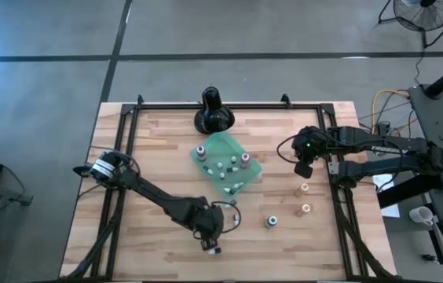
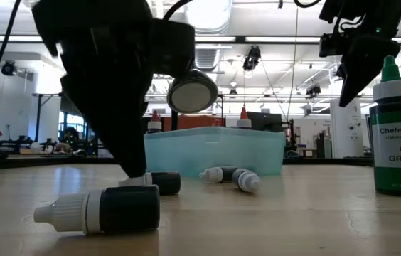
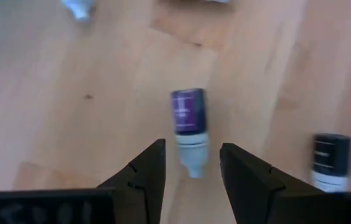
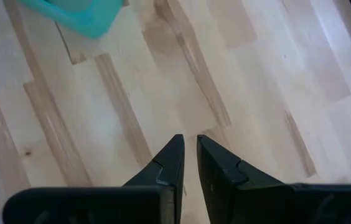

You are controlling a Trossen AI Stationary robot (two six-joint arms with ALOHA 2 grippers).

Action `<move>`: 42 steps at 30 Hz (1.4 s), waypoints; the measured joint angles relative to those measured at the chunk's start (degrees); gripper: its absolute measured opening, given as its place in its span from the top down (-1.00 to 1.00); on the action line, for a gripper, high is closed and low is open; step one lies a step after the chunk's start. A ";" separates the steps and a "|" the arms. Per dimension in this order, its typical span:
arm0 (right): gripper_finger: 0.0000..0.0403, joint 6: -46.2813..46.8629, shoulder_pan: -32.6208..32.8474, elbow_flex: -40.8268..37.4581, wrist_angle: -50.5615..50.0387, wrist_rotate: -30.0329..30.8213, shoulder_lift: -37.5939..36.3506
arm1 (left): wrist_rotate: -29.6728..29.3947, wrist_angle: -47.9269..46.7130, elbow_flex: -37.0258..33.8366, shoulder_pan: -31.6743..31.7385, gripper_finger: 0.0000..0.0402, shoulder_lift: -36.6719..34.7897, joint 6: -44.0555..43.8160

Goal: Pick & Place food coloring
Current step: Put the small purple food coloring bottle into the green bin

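Observation:
A purple food coloring bottle (image 3: 188, 112) lies on its side on the wooden table, its white cap (image 3: 192, 155) pointing toward the table's left. My left gripper (image 3: 192, 146) (image 1: 208, 236) hangs low over it, open, with one finger on each side of the cap and a gap showing on both sides. A second dark bottle (image 3: 331, 158) (image 1: 214, 250) (image 2: 104, 208) lies just nearer the front edge. My right gripper (image 4: 188, 140) (image 1: 303, 167) waits shut above bare wood at the right, holding nothing.
A teal tray (image 1: 247, 178) (image 2: 215, 146) with several small bottles sits mid-table, and a black stand (image 1: 213, 112) is behind it. A green bottle (image 1: 271, 222) (image 2: 398, 135) stands upright at the right front. Two orange bottles (image 1: 305, 188) (image 1: 305, 208) stand below my right gripper.

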 joint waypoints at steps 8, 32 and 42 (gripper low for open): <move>0.81 0.20 0.00 0.00 0.12 0.02 0.00 | -0.97 2.52 -3.24 0.02 0.38 -0.09 -2.27; 0.81 1.44 0.00 0.00 -0.06 -0.05 0.07 | -0.75 4.09 -3.13 0.35 0.73 0.76 -0.37; 0.81 1.53 0.00 0.00 -0.08 -0.09 0.06 | 11.56 -19.19 1.38 2.83 0.76 -1.43 -9.09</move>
